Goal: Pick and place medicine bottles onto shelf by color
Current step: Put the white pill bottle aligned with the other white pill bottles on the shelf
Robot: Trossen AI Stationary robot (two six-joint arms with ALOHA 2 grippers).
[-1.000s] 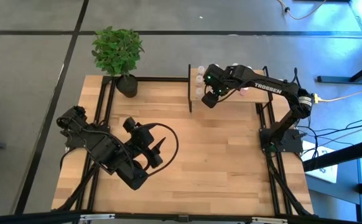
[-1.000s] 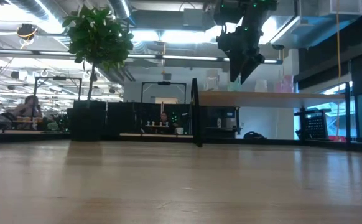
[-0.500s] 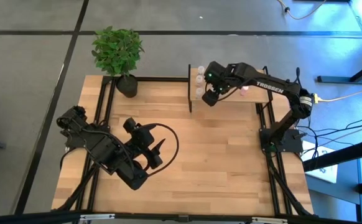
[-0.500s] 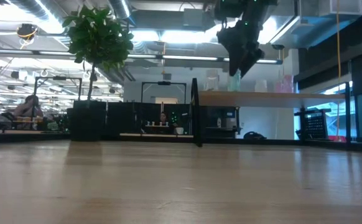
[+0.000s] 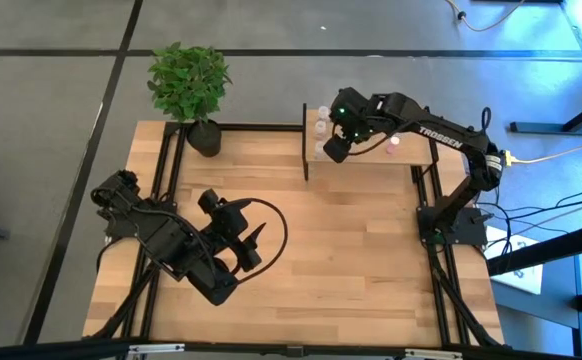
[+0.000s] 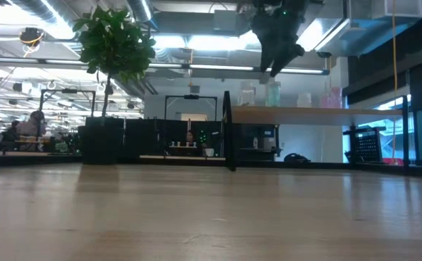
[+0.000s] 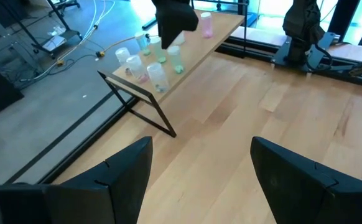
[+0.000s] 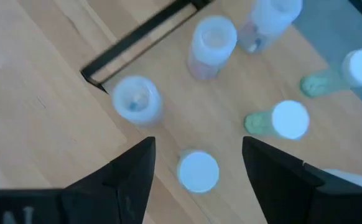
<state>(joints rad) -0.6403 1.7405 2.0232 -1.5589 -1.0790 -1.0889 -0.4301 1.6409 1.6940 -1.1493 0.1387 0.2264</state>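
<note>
Risen and shifted toward the shelf's far edge, the right pincer (image 5: 337,148) hangs open and empty above the medicine bottles (image 7: 157,73) standing on the shelf (image 5: 411,153), seemingly clearing them. Left pincer (image 5: 253,243) waits open over the counter (image 5: 351,260).

Open-plan lab or workshop: exposed ceiling ducts (image 6: 196,22), distant workbenches (image 6: 185,148), seated person (image 6: 33,127), floor cables (image 5: 531,215).

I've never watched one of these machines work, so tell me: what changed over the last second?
The right pincer, open and empty, has swung a little toward the shelf's back edge and risen above the medicine bottles. It took hold of nothing. The left pincer, the bottles and the potted plant stayed where they were.
</note>
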